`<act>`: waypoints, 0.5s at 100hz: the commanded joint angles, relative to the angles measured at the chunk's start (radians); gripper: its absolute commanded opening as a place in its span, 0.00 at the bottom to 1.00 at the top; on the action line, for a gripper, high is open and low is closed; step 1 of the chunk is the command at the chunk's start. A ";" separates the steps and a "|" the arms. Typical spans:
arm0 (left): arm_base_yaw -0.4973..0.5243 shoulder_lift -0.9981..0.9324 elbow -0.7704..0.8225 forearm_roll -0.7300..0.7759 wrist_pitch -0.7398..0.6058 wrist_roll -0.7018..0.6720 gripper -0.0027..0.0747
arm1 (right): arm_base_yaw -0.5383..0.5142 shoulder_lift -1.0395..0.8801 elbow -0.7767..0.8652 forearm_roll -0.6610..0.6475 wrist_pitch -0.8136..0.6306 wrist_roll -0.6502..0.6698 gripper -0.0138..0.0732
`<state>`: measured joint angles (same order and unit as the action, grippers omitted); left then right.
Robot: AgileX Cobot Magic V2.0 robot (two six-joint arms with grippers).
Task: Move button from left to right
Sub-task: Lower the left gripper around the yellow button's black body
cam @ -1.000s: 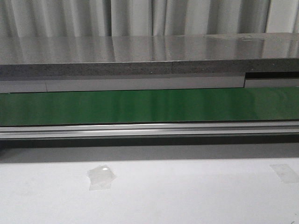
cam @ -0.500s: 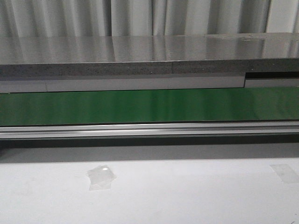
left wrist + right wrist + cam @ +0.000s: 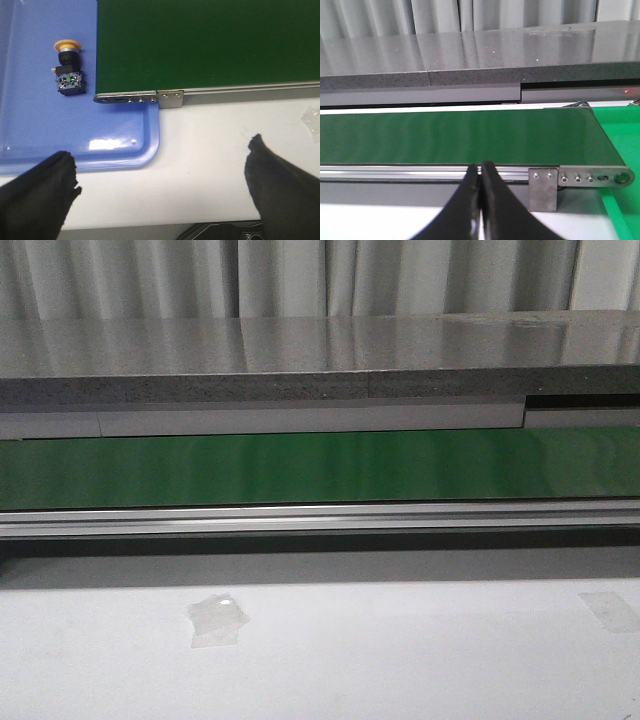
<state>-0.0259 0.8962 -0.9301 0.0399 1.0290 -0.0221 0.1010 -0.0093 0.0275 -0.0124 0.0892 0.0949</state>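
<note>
Left hand [image 3: 160,185] is hanging spread wide and empty, the button [image 3: 67,67] lying at its ten o'clock on the blue tray [image 3: 125,145], untouched (only this wrist view is showing it). Reaching for it looks next. Right hand [image 3: 481,200] is sitting clenched, empty, facing the green belt [image 3: 460,137].

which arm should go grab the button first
Left. Its wrist view shows the button lying on the blue tray, with the left gripper open nearby. The right gripper is shut and its view shows only the green belt, no button.
</note>
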 commanded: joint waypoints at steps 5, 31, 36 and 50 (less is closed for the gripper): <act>0.003 -0.004 -0.034 0.005 -0.062 -0.002 0.88 | 0.003 -0.020 -0.015 0.002 -0.081 -0.003 0.08; 0.047 0.056 -0.084 0.130 -0.111 -0.109 0.88 | 0.003 -0.020 -0.015 0.002 -0.081 -0.003 0.08; 0.073 0.086 -0.104 0.138 -0.123 -0.109 0.88 | 0.003 -0.020 -0.015 0.002 -0.081 -0.003 0.08; 0.163 0.197 -0.171 0.143 -0.177 -0.109 0.88 | 0.003 -0.020 -0.015 0.002 -0.081 -0.003 0.08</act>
<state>0.0921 1.0418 -1.0354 0.1665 0.9411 -0.1167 0.1010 -0.0093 0.0275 -0.0124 0.0892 0.0949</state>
